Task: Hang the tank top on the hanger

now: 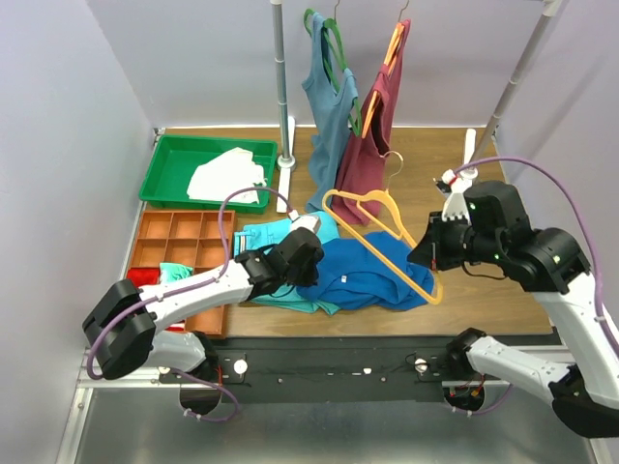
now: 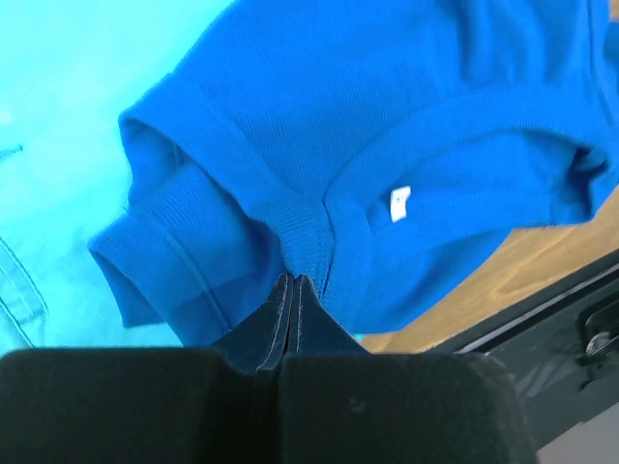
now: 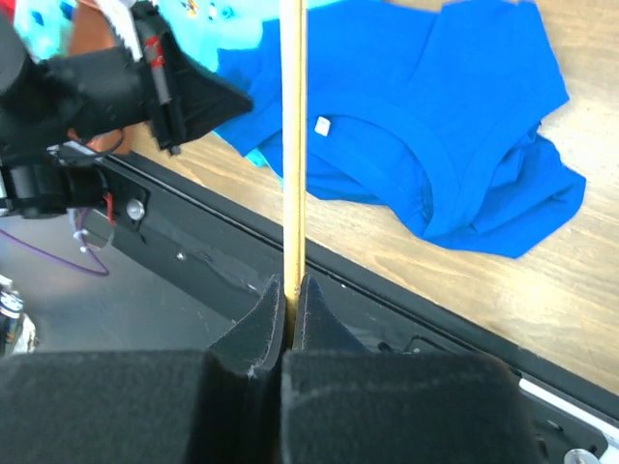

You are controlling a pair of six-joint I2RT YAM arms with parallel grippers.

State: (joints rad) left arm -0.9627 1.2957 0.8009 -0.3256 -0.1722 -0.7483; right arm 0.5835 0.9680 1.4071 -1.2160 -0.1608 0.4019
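Note:
The royal blue tank top (image 1: pixel 372 275) lies crumpled at the front middle of the wooden table, partly over a turquoise garment. My left gripper (image 1: pixel 319 266) is at its left edge. In the left wrist view that gripper (image 2: pixel 293 280) is shut, with its tips pinching the ribbed shoulder seam of the tank top (image 2: pixel 387 116). The light-orange hanger (image 1: pixel 372 208) slants over the tank top's right side, hook toward the back. My right gripper (image 1: pixel 432 261) is shut on its right shoulder arm. In the right wrist view the hanger (image 3: pixel 293 145) runs straight up from the shut right gripper (image 3: pixel 292 285), past the tank top (image 3: pixel 455 116).
A green tray (image 1: pixel 174 159) holding white cloth sits at back left, with an orange compartment tray (image 1: pixel 184 237) in front of it. The folded turquoise garment (image 1: pixel 276 237) lies under the left arm. A grey-blue top (image 1: pixel 329 106) and a maroon top (image 1: pixel 372 135) hang from the rack, beside its pole (image 1: pixel 280 87).

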